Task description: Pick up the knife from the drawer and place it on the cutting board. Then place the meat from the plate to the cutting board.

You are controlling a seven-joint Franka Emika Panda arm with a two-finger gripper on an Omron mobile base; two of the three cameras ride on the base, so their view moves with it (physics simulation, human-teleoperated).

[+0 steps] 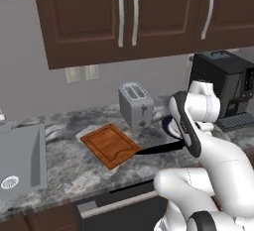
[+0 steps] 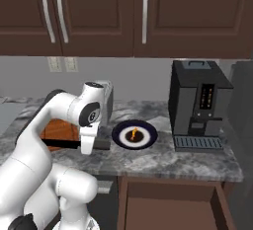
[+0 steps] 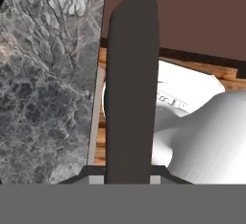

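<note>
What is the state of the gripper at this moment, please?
Gripper: closed on the knife, which it carries level above the counter, with the blade tip over the edge of the cutting board.

Grey marble counter [image 1: 69, 168]: cutting board [image 1: 110, 144], toaster [image 1: 135, 104], plate [image 2: 134, 134], coffee machine [image 2: 199, 106].

The cutting board [image 1: 110, 144] lies before the toaster [image 1: 135, 105] (plate [image 2: 121, 136] rightward).

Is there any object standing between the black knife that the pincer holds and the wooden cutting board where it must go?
Nothing visible does. The long black-bladed knife is carried above the grey marble counter, its tip reaching the near corner of the rectangular reddish-brown wooden cutting board. The silver toaster stands behind the board, off the path.
</note>
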